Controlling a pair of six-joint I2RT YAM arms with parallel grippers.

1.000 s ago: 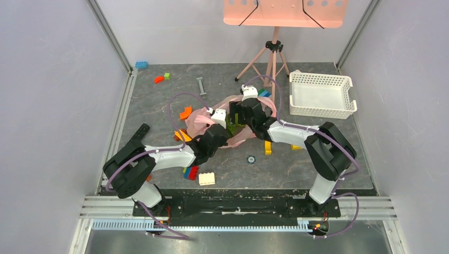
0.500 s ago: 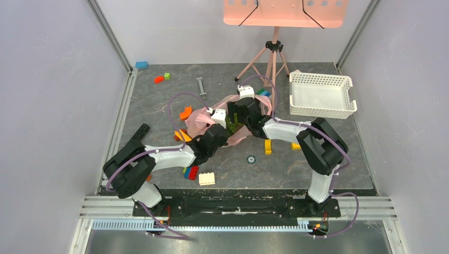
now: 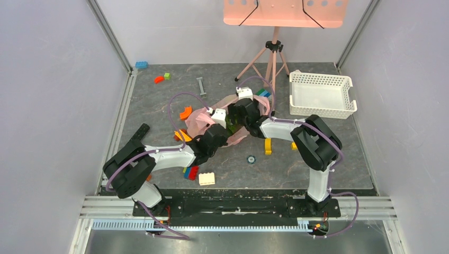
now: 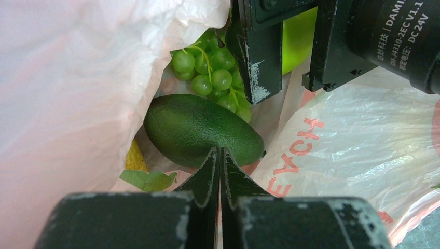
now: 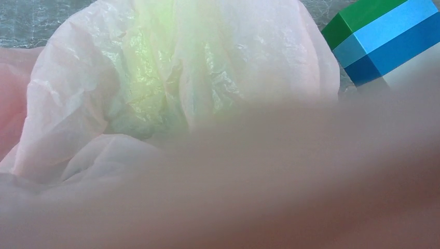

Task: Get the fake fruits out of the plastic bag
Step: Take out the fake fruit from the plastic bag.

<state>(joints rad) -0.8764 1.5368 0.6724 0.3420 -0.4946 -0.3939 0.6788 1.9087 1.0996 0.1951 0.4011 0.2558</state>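
Note:
The pink plastic bag (image 3: 197, 119) lies crumpled mid-table. In the left wrist view its mouth (image 4: 78, 78) is open on a dark green avocado (image 4: 200, 128), green grapes (image 4: 210, 72), a yellow lemon (image 4: 136, 158) and a bright green fruit (image 4: 300, 36). My left gripper (image 4: 220, 155) is shut at the bag's rim, just before the avocado, with a pink sliver of bag between the jaws. My right gripper (image 4: 298, 62) reaches into the bag from the far side, its fingers (image 4: 257, 57) apart, the bright green fruit showing in the gap. The right wrist view is smothered by bag film (image 5: 181, 78).
A white lattice basket (image 3: 320, 95) stands back right, a pink tripod (image 3: 271, 58) behind the bag. Loose blocks lie around: orange (image 3: 185, 112), yellow (image 3: 267, 146), cream (image 3: 206, 179), blue (image 3: 141, 64), and a blue-green one (image 5: 386, 36) beside the bag.
The right arm has swung left and pushed its gripper further into the bag. The left arm has hardly moved.

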